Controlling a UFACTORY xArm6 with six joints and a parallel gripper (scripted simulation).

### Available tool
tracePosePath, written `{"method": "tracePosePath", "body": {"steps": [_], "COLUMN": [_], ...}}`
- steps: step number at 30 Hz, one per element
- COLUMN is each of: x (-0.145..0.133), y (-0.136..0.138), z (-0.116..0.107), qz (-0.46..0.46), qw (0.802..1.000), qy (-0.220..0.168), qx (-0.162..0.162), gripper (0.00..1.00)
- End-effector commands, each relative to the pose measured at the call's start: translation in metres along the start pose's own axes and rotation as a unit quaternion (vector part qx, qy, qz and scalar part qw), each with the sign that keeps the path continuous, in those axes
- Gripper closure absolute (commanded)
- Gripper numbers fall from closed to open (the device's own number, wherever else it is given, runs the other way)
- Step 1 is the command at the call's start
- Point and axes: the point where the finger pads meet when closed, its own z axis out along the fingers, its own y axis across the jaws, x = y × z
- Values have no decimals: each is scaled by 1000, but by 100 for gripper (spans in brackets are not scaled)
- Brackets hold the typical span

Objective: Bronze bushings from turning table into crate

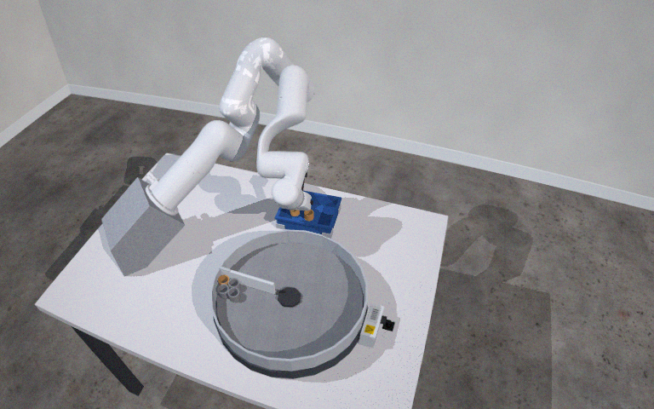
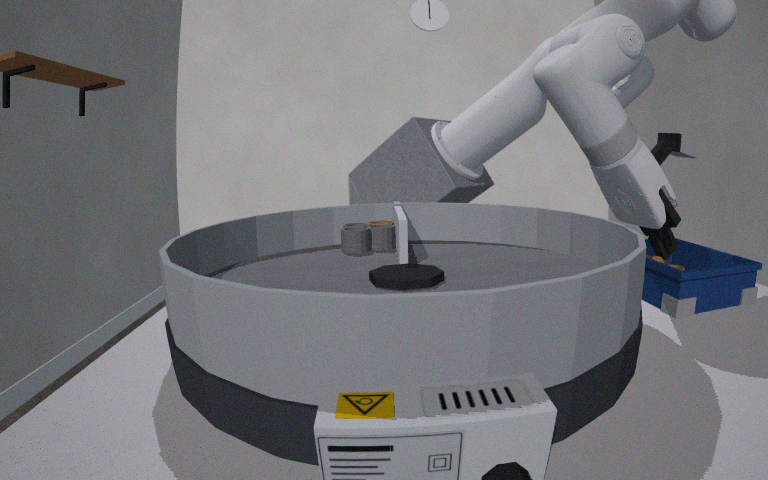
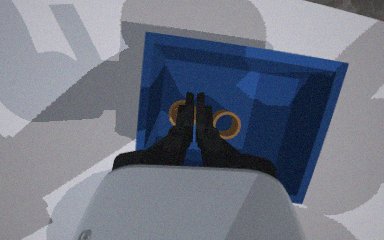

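My gripper (image 2: 667, 254) (image 3: 195, 103) points down in the blue crate (image 1: 336, 206) (image 2: 716, 288) (image 3: 318, 131). It is shut on the wall of a bronze bushing (image 1: 295, 212) (image 2: 656, 258) (image 3: 171, 113), one finger inside the ring. Whether this bushing touches the crate floor is hidden. Another bronze bushing (image 1: 308, 216) (image 3: 227, 136) stands in the crate, close beside the right finger in the wrist view. On the turning table (image 1: 318, 269) (image 2: 402, 333), one bronze bushing (image 1: 223, 279) (image 2: 381, 222) stands with three steel bushings, the front ones (image 2: 356, 241) (image 2: 384, 240) partly hiding it in the exterior view.
A white divider bar (image 1: 248, 280) (image 2: 401, 237) runs from the table's rim to its dark hub (image 1: 289, 296) (image 2: 406, 276), beside the bushings. The turning table's raised wall stands close to the crate. A control box (image 1: 372, 325) is on its outer side.
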Motion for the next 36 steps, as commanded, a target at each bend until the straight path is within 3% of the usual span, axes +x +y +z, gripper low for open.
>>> {"method": "tracePosePath", "body": {"steps": [1,17,18,36], "x": [0,-1,-1,-1], "y": [0,0,0,0], "z": [0,1,1,1], "qz": [-1,-1,-1,-1], "qw": [1000,1000,1000,1000], "qy": [0,0,0,0], "qx": [0,0,0,0], "gripper": [100,100,88,88]}}
